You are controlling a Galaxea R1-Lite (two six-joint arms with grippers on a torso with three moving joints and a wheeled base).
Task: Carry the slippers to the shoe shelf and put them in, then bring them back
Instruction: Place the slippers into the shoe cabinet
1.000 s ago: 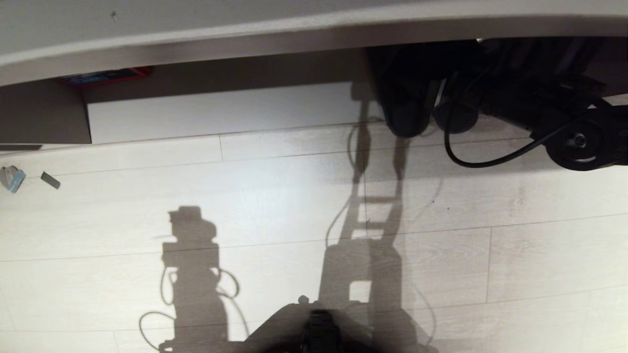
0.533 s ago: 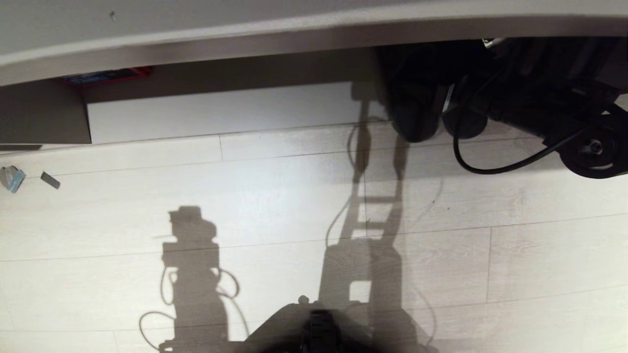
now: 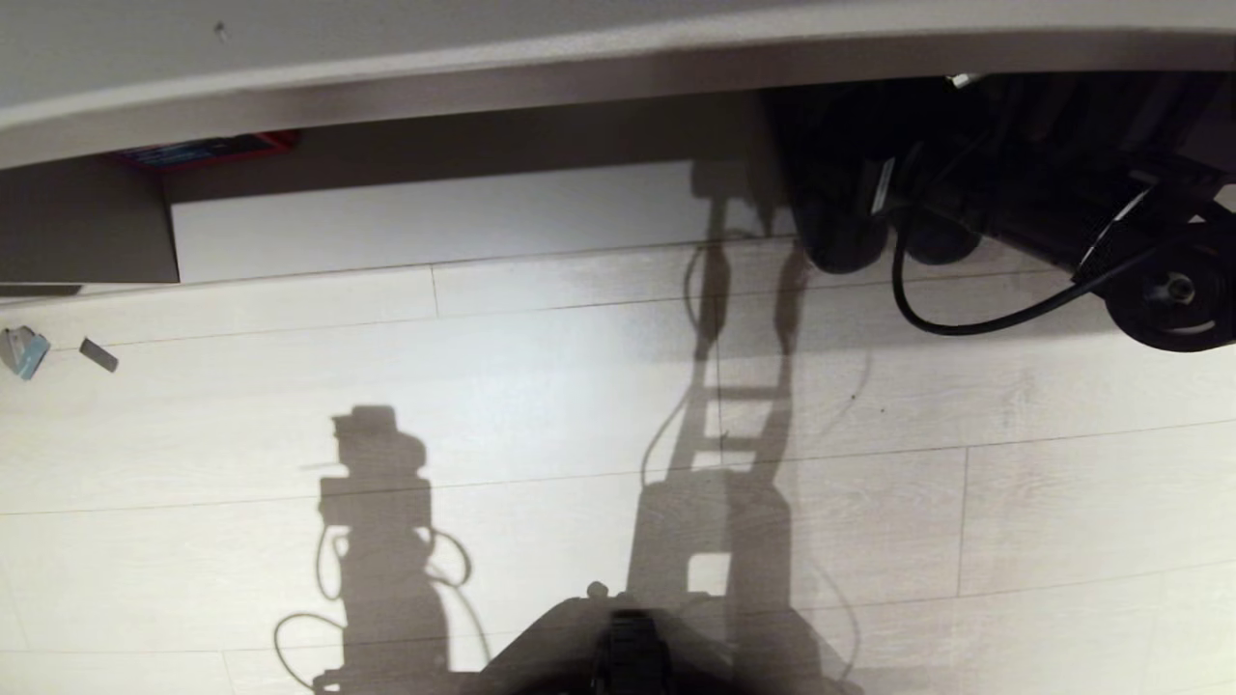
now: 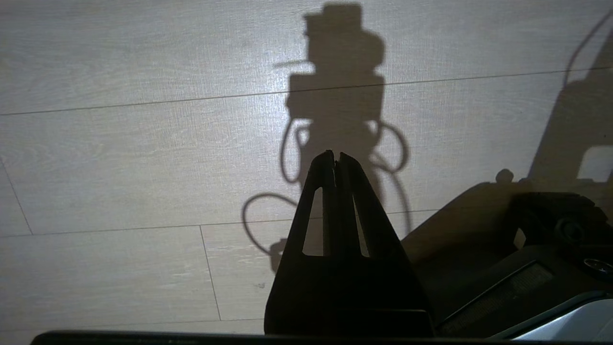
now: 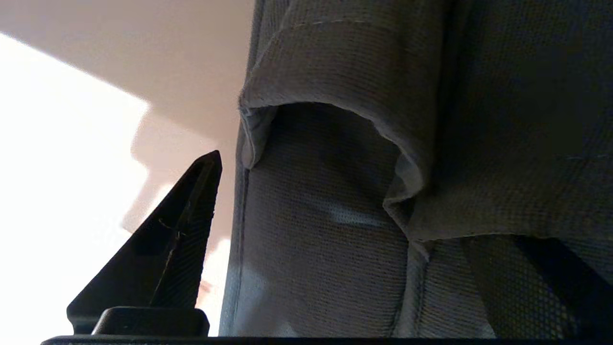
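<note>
The dark grey slippers (image 3: pixel 838 236) lie side by side at the right end of the shoe shelf (image 3: pixel 435 222), their rounded ends just over its front edge. My right arm (image 3: pixel 1159 290) reaches in from the right, and its gripper (image 3: pixel 893 193) sits in deep shade over them. In the right wrist view the slippers (image 5: pixel 335 215) fill the middle and right of the picture. One black finger (image 5: pixel 187 235) stands off the slipper's side with a thin pale gap; the other finger is hidden. My left gripper (image 4: pixel 335 155) hangs parked over the floor, shut and empty.
A pale counter (image 3: pixel 579 58) overhangs the shelf. A red and blue box (image 3: pixel 208 150) lies at the shelf's back left, beside a divider (image 3: pixel 87 232). Two small scraps (image 3: pixel 24 349) lie on the wooden floor. A black cable (image 3: pixel 966 323) loops off the right arm.
My right arm and the slippers have shifted to the right along the shelf's front edge. The left arm has not moved.
</note>
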